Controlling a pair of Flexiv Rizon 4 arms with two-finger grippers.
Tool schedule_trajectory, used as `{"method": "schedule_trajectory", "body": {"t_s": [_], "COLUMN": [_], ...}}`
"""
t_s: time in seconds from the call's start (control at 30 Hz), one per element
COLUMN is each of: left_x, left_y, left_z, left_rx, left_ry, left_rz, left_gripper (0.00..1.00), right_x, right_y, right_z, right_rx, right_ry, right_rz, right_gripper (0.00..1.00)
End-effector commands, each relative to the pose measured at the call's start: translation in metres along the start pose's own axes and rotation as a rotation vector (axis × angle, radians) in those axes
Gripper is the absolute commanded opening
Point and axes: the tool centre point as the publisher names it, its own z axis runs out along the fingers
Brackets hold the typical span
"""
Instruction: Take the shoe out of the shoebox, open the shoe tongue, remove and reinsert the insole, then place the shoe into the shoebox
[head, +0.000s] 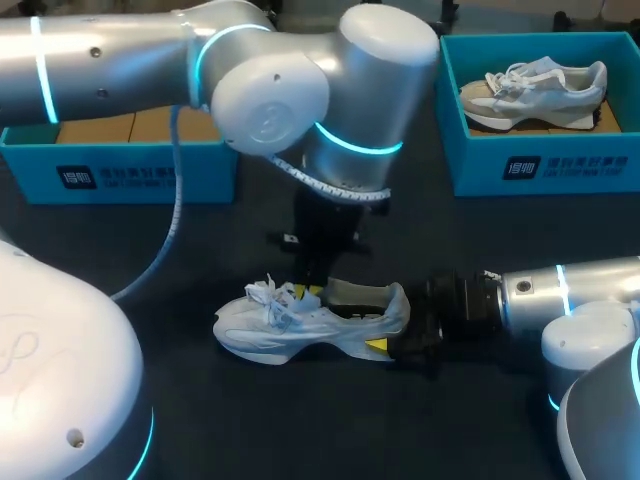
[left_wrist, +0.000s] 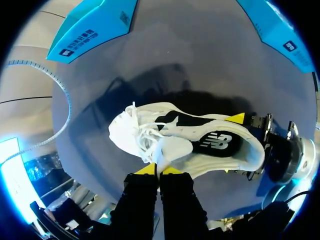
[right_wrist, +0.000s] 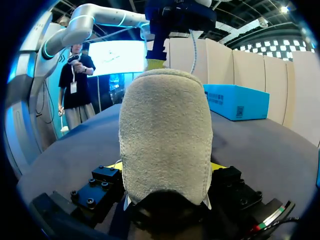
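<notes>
A white sneaker lies on its sole on the dark table, toe to the left, its dark insole showing inside. My left gripper comes down from above and is shut on the white tongue just behind the laces. My right gripper reaches in low from the right. Its fingers stand on either side of the heel and hold it; one yellow tip shows on the far side of the shoe. An open blue shoebox with bare cardboard inside stands at the back left.
A second blue shoebox at the back right holds a grey and white sneaker. The left arm's cable hangs over the table left of the shoe. Bare dark tabletop lies in front of the shoe.
</notes>
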Motion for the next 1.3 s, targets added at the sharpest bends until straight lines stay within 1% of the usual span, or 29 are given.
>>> {"method": "schedule_trajectory", "body": {"t_s": [0.03, 0.07, 0.27, 0.47, 0.63, 0.97, 1.1, 1.23, 1.27, 1.3], "left_x": [-0.030, -0.034, -0.060, -0.080, -0.091, -0.096, -0.099, -0.103, -0.104, -0.105], "left_y": [-0.006, -0.008, -0.017, -0.019, -0.021, -0.022, -0.022, -0.027, -0.028, -0.028], "left_z": [-0.005, -0.006, -0.010, -0.003, 0.012, 0.055, 0.066, 0.074, 0.075, 0.075], "left_rx": [-0.011, -0.006, -0.044, -0.047, -0.050, -0.028, -0.024, -0.054, -0.057, -0.060], "left_ry": [0.147, 0.169, 0.291, 0.369, 0.377, 0.301, 0.284, 0.281, 0.281, 0.282], "left_rz": [0.008, 0.010, 0.026, 0.048, 0.057, 0.041, 0.038, 0.018, 0.017, 0.015], "left_gripper": [0.00, 0.00, 0.00, 0.00, 0.00, 0.00, 0.00, 0.00, 0.04, 0.22], "right_x": [0.001, 0.001, 0.001, 0.001, 0.001, 0.001, 0.001, 0.001, 0.001, 0.001], "right_y": [0.000, 0.000, 0.000, 0.000, 0.000, 0.000, 0.000, 0.000, 0.000, 0.000], "right_z": [0.001, 0.001, 0.001, 0.001, 0.001, 0.001, 0.001, 0.001, 0.001, 0.001], "right_rx": [0.006, 0.006, 0.006, 0.006, 0.006, 0.006, 0.006, 0.006, 0.006, 0.006], "right_ry": [0.001, 0.001, 0.001, 0.001, 0.001, 0.001, 0.001, 0.001, 0.001, 0.001], "right_rz": [0.000, 0.000, 0.000, 0.000, 0.000, 0.000, 0.000, 0.000, 0.000, 0.000], "right_gripper": [0.00, 0.00, 0.00, 0.00, 0.00, 0.00, 0.00, 0.00, 0.00, 0.00]}}
